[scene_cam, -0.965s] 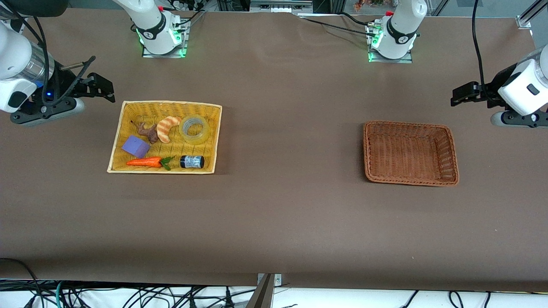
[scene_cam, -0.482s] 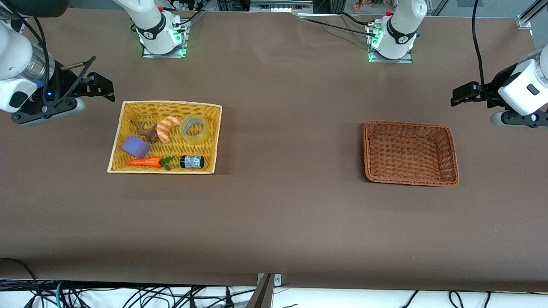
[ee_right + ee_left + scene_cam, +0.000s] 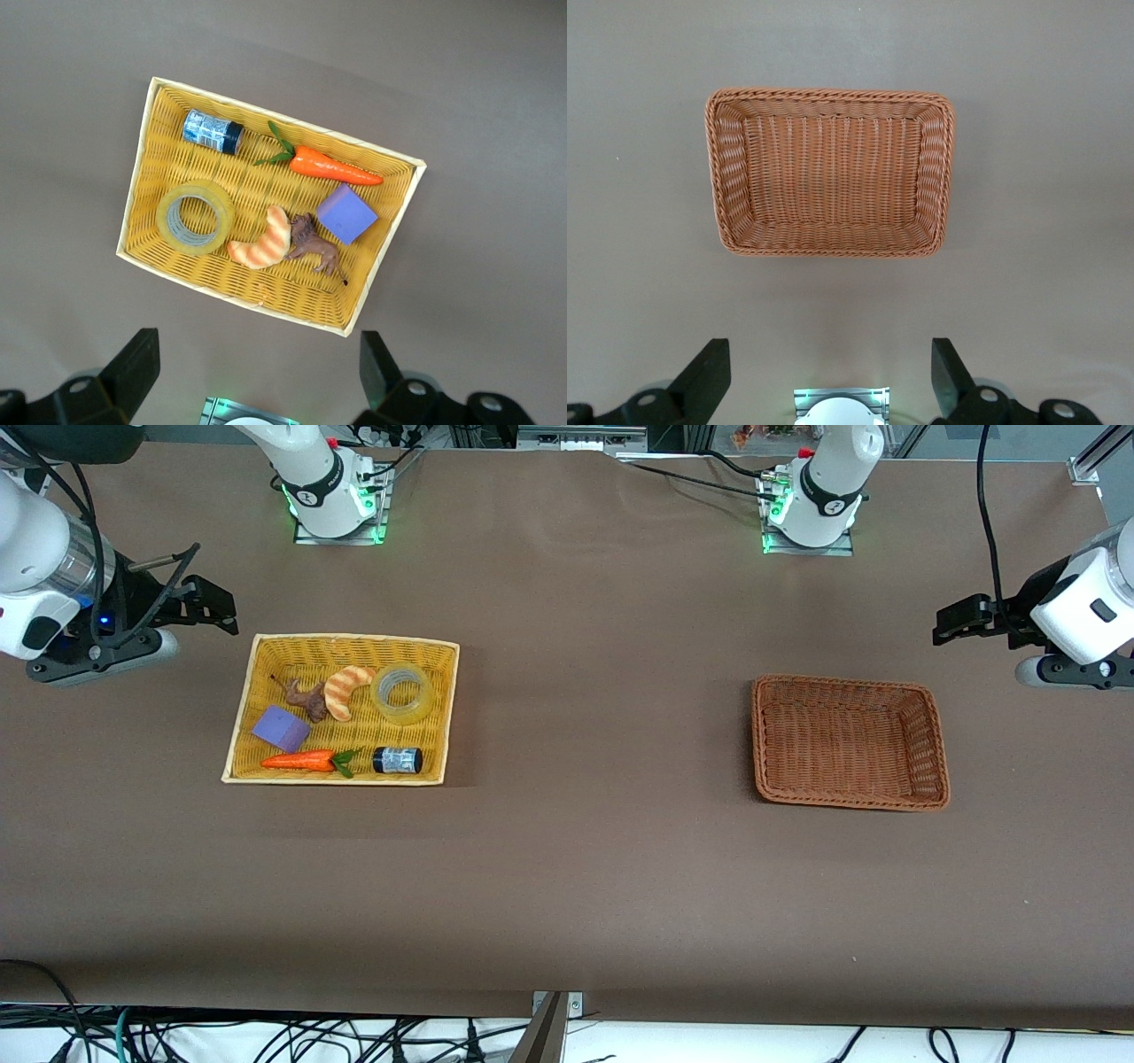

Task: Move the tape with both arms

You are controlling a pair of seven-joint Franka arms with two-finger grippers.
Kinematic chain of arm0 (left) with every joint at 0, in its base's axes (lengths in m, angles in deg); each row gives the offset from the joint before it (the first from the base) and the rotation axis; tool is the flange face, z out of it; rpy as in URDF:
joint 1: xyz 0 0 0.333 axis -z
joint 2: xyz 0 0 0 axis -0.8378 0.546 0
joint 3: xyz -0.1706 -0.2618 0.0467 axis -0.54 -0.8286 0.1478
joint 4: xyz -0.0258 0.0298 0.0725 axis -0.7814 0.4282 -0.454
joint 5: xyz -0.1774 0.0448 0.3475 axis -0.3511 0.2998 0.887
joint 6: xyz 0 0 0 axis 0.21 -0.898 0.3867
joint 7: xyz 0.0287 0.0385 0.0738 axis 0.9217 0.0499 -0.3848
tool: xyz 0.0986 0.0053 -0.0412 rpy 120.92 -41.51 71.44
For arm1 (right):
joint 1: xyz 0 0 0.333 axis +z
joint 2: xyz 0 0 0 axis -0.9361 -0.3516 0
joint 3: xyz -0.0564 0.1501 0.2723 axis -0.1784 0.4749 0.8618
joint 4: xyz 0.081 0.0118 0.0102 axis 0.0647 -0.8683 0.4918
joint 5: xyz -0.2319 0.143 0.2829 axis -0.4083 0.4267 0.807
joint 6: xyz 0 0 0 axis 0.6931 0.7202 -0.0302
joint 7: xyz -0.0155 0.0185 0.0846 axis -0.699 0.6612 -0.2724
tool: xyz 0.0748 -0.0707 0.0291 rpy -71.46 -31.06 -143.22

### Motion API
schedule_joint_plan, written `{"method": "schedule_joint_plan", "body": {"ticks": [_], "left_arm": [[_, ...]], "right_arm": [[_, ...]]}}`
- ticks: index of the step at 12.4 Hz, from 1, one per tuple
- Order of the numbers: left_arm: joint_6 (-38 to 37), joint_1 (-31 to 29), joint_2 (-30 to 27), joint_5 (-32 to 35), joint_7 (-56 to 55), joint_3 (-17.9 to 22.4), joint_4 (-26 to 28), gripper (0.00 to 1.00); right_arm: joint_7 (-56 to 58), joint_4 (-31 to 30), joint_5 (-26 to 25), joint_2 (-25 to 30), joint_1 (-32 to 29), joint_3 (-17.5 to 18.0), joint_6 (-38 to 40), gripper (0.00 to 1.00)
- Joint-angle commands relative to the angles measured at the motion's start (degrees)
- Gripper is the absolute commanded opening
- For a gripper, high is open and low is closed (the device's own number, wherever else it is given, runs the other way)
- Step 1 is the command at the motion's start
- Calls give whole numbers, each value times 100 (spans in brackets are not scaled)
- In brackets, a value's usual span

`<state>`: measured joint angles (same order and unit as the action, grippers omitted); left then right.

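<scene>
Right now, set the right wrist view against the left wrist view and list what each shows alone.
Only the right wrist view: the yellow basket holding the tape, croissant, carrot, purple block, toy animal and dark jar, with the right gripper open. Only the left wrist view: the brown basket, empty, and the open left gripper. Both: the brown table.

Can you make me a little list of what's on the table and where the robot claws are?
yellow basket: holds tape, croissant, toy animal, purple block, carrot, small jar
brown basket: nothing in it
right claw: open, in the air by the yellow basket
left claw: open, in the air by the brown basket
</scene>
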<state>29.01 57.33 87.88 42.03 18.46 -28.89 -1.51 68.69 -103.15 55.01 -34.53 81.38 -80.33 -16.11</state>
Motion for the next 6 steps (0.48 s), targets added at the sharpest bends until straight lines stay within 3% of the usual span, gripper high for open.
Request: {"method": "schedule_joint_plan", "body": {"ticks": [1, 6], "left_arm": [[63, -16, -41, -141, 106, 15, 65, 100], [63, -16, -41, -141, 106, 7, 65, 100]], "right_arm": [[-9, 18, -67, 18, -107, 107, 95, 100], [-26, -35, -164, 35, -98, 177, 130, 100]]}}
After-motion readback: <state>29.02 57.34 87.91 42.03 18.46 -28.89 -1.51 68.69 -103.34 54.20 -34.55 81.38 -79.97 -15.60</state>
